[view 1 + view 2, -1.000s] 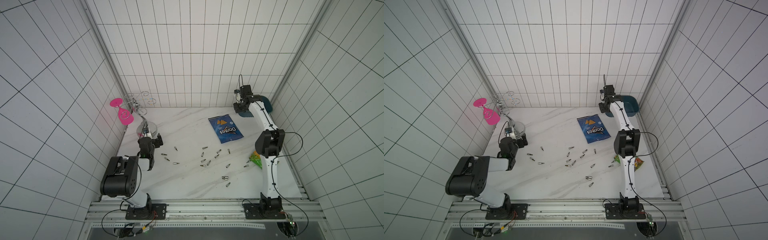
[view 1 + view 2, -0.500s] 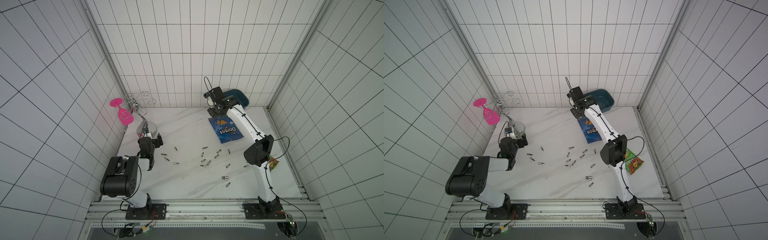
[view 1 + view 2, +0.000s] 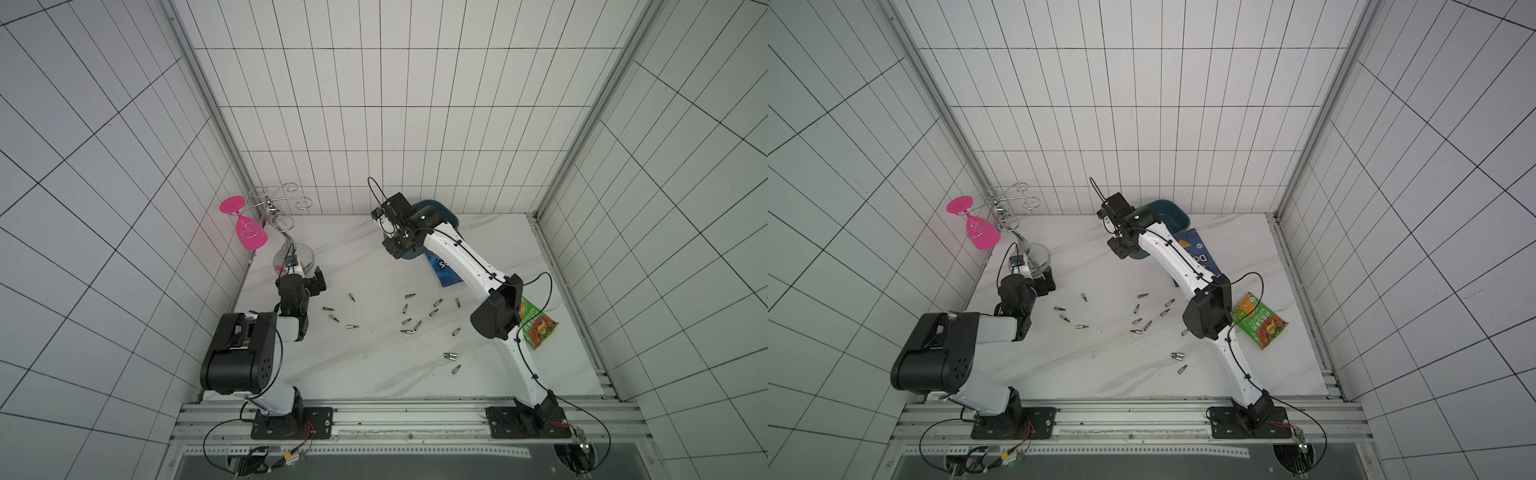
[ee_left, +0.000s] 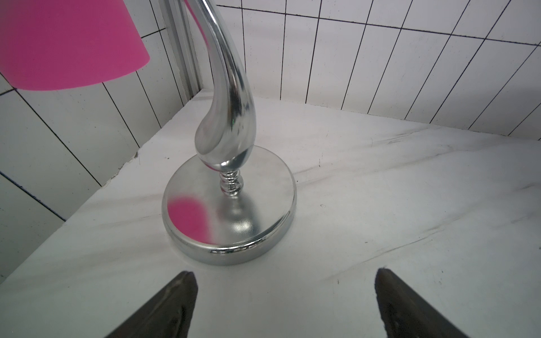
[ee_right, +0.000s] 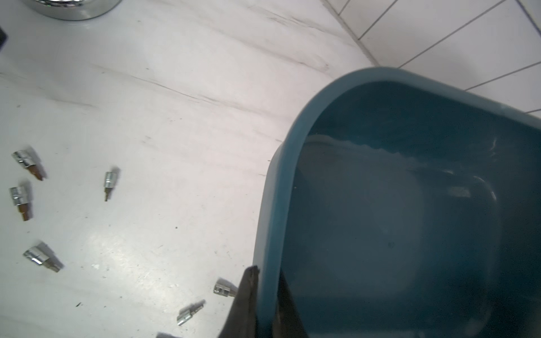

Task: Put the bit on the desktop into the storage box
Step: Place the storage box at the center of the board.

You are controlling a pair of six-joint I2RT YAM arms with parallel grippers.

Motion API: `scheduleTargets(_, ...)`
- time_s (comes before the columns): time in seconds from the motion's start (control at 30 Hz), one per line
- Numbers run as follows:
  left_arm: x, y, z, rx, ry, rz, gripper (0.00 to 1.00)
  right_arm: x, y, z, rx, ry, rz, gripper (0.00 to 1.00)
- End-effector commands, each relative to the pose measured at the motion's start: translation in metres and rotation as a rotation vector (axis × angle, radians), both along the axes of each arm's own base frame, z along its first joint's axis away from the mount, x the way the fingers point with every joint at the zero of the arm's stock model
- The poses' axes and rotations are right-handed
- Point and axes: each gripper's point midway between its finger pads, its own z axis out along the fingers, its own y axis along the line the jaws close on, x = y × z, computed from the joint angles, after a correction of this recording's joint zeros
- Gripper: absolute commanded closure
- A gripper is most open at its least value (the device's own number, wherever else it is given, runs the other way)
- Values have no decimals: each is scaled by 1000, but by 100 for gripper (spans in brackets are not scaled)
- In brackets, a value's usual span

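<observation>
My right gripper (image 5: 268, 272) is shut on the rim of the storage box (image 5: 380, 204), one finger outside the wall and one inside. The teal box shows no bit inside. In both top views the storage box (image 3: 440, 210) (image 3: 1167, 212) hangs tilted at the back middle of the desktop (image 3: 374, 361), mostly hidden by the right gripper (image 3: 395, 245) (image 3: 1121, 247) and its arm. Several small metal bits (image 3: 409, 322) (image 3: 1140, 322) (image 5: 108, 181) lie scattered on the desktop. My left gripper (image 3: 318, 280) (image 4: 285, 272) stands open and holds nothing, low at the left.
A chrome glass stand (image 3: 291, 257) (image 4: 228, 204) with a hanging pink glass (image 3: 249, 232) (image 4: 67, 44) stands just beyond the left gripper. A blue Doritos bag (image 3: 444, 270) (image 3: 1200, 257) lies partly under the box. A green snack bag (image 3: 536, 328) (image 3: 1260, 320) lies at the right.
The right arm has swung the storage box from the back right corner leftward to the back middle, over the Doritos bag. The left arm has not moved.
</observation>
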Motion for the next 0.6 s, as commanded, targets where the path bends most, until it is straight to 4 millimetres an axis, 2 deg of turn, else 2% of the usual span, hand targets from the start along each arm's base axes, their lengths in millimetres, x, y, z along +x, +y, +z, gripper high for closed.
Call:
scheduleTargets(0.0, 5, 0, 14, 0, -41, -7, 2, -32, 26, -26, -13, 79, 104, 100)
scheduleTargets(0.17, 5, 0, 14, -1, -40, -7, 2, -56, 37, -49, -29, 158, 230, 100)
scheduleTargets(0.37, 5, -1, 14, -1, -41, -7, 2, -81, 39, -70, -95, 198, 330, 100)
scheduleTargets(0.57, 5, 0, 14, -1, -39, -6, 2, -86, 33, -98, -178, 172, 367, 100)
